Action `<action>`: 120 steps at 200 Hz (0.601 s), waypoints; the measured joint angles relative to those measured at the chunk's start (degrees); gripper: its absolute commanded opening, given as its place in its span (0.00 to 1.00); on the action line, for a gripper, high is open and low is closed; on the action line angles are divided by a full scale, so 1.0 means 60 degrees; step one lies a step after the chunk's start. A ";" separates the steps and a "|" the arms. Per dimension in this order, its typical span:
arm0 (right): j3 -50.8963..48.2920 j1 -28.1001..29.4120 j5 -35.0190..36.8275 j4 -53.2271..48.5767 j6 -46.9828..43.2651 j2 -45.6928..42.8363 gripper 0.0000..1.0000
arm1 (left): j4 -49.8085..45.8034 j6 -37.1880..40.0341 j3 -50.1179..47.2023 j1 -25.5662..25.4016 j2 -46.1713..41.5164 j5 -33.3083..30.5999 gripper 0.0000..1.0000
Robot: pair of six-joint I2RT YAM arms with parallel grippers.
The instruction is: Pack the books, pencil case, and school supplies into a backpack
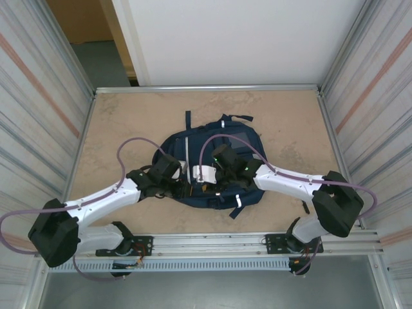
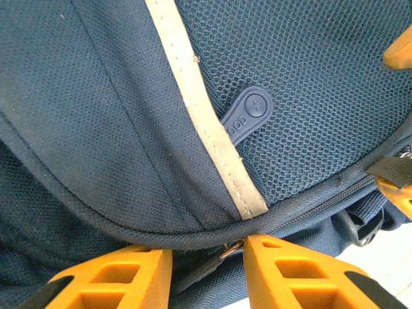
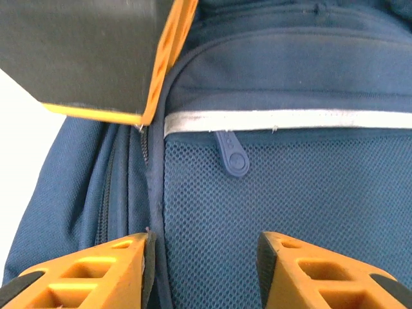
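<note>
Step, as judged: zip work on the bag [image 1: 215, 168]. Opening or closing: cannot tell. Contents hidden by fabric.

Bag: flat on the middle of the table [image 1: 122, 122], front up, both claws on its near half.

Left claw [image 2: 206, 250]: held part-spread, straddling the main zip [image 2: 309, 209] just below the white stripe [image 2: 206, 135]. Small metal glint at the inner edge of one finger [image 2: 290, 270], possibly the slider. Pinching it or merely bracketing it: cannot tell.

Right claw [image 3: 206, 239]: spread, nothing held between the jaws, tips at the mesh pocket [image 3: 277, 193], touching or just above it. One finger [image 3: 84, 273] over the pocket's side seam. Rubber pull tab [image 3: 232, 154]: beyond the tips, apart from them, just under the stripe.

Next move, as judged: calls for a firm nip on the slider with the left claw, then a draw along the curved zip line, with the right claw pressing the fabric down as a counter-hold. Risk: fabric bunching ahead of the slider.
</note>
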 measured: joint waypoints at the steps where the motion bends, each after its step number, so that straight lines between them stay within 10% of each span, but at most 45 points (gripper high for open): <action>1: 0.0000 0.0000 -0.0004 0.0029 -0.0025 0.0007 0.42 | 0.0011 0.0004 -0.0004 -0.0004 0.0015 0.0007 0.34; 84: 0.0299 0.0131 -0.0809 -0.0535 -0.0834 0.0284 0.49 | 0.1126 0.0324 -0.0645 -0.0237 -0.0229 0.0463 0.39; 120: 0.0284 0.0346 0.0226 -0.0051 -0.0685 0.0794 0.27 | 0.1268 0.0433 -0.0769 -0.0237 -0.0299 0.0393 0.38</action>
